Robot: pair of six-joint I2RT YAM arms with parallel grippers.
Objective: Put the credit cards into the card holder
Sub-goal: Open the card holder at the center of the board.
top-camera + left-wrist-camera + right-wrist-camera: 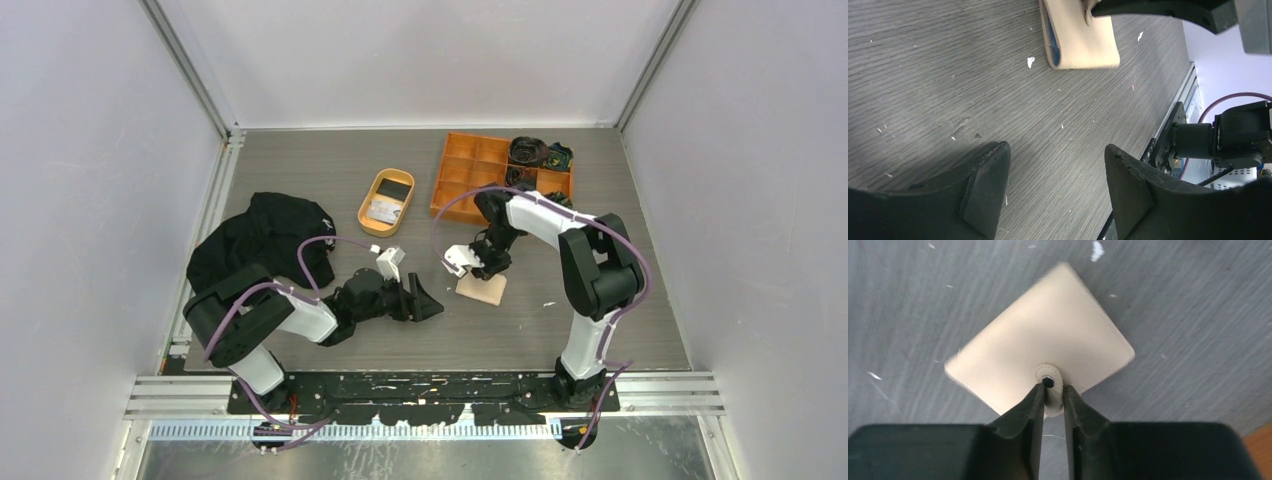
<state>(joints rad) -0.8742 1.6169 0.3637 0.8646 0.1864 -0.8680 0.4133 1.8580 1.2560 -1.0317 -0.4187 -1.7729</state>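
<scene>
The beige card holder [482, 290] lies folded flat on the table, in front of the right arm. My right gripper [1053, 387] points down at it, its fingers pressed on both sides of the snap tab [1050, 382]. A blue edge [1050, 30] shows in the folded holder's [1085, 42] open side. To the holder's left, my left gripper [1058, 150] hangs low over bare table, open with nothing in it. A light credit card [382, 210] and a dark one [394, 187] lie in the oval tray [364, 208] further back.
An orange compartment box [478, 170] stands at the back right with dark items [535, 155] in its far cells. A black cloth [262, 235] is heaped at the left, beside my left arm. Small white flecks dot the table.
</scene>
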